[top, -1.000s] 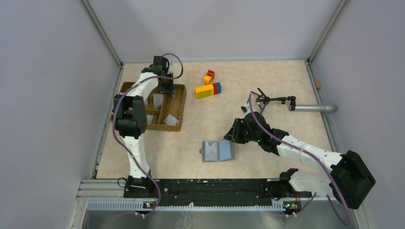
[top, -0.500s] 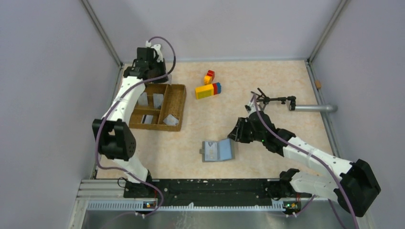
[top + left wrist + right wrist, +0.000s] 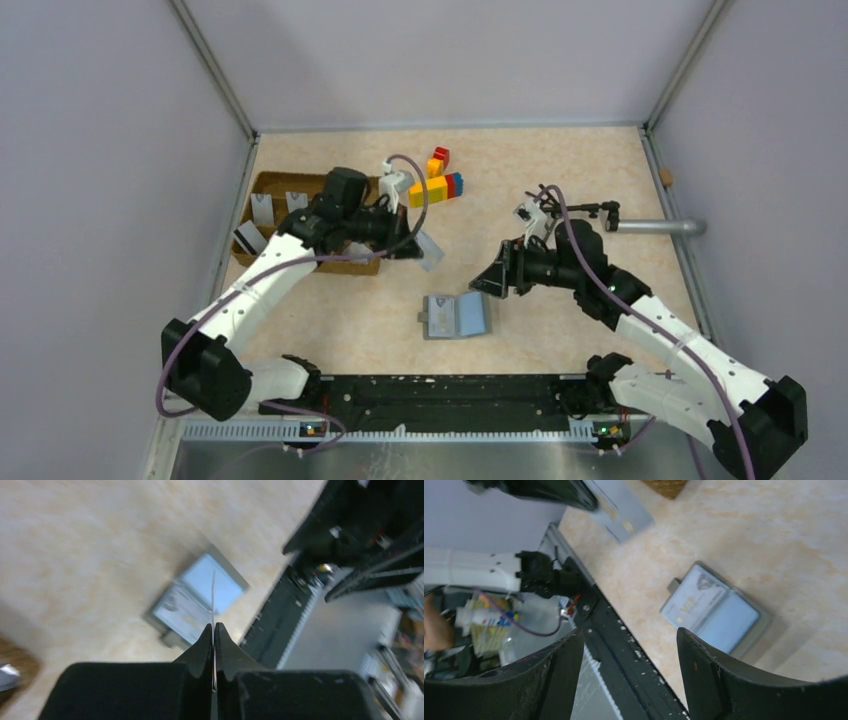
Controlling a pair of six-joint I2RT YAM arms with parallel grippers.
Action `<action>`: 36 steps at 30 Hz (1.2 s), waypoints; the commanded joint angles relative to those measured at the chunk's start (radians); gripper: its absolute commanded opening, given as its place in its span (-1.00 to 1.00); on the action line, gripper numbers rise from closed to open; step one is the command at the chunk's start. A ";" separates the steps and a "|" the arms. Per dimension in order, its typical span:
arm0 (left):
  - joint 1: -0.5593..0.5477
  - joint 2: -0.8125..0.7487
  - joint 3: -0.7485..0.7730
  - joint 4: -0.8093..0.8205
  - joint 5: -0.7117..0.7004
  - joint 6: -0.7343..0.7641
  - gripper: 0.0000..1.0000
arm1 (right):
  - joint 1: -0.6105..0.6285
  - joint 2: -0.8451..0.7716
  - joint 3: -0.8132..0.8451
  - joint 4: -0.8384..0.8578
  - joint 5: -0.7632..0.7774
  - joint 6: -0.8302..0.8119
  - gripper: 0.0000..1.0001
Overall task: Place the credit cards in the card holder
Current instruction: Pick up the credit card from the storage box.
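The card holder (image 3: 456,316) lies open on the table, grey-blue panels up; a card (image 3: 691,602) sits in one panel. My left gripper (image 3: 412,243) hangs above the table just right of the tray, shut on a silver-grey credit card (image 3: 431,251). The left wrist view shows that card (image 3: 213,597) edge-on between the closed jaws, with the card holder (image 3: 190,610) below. More credit cards (image 3: 262,208) stand in the wicker tray. My right gripper (image 3: 489,282) hovers just right of the holder, jaws wide and empty (image 3: 630,635); the holder (image 3: 729,622) lies beyond them.
A brown wicker compartment tray (image 3: 275,181) stands at the left. Coloured toy bricks (image 3: 437,186) lie at the back centre. A black clamp stand (image 3: 572,210) and a grey metal tube (image 3: 655,227) are at the right. The black base rail (image 3: 440,392) runs along the near edge.
My left arm swung from the tray's far corner rightward, carrying a card toward the card holder. My right gripper opened wide and drew back slightly from the holder.
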 commanded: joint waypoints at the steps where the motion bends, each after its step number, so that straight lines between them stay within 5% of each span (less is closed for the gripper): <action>1: -0.077 -0.082 -0.157 0.182 0.372 -0.104 -1.00 | -0.005 -0.039 -0.011 0.128 -0.262 0.014 0.35; 13: -0.208 -0.141 -0.317 0.390 0.516 -0.262 -1.00 | 0.114 -0.038 -0.139 0.350 -0.338 0.150 0.15; 21: -0.237 -0.128 -0.334 0.458 0.513 -0.304 -1.00 | 0.148 0.010 -0.201 0.592 -0.341 0.264 -0.45; 25: -0.241 -0.141 -0.392 0.622 0.501 -0.412 -1.00 | 0.153 0.020 -0.216 0.620 -0.330 0.268 -1.00; 26: -0.241 -0.146 -0.407 0.666 0.489 -0.442 -0.99 | 0.153 0.019 -0.220 0.621 -0.324 0.267 -1.00; 29: -0.243 -0.164 -0.466 0.814 0.425 -0.550 -0.17 | 0.153 -0.007 -0.248 0.643 -0.270 0.276 -1.00; 31: -0.243 -0.185 -0.531 0.969 0.364 -0.655 0.17 | 0.153 -0.029 -0.276 0.698 -0.231 0.299 -1.00; 36: -0.274 -0.207 -0.684 1.350 0.175 -0.912 0.16 | 0.153 -0.079 -0.341 0.808 -0.142 0.345 -1.00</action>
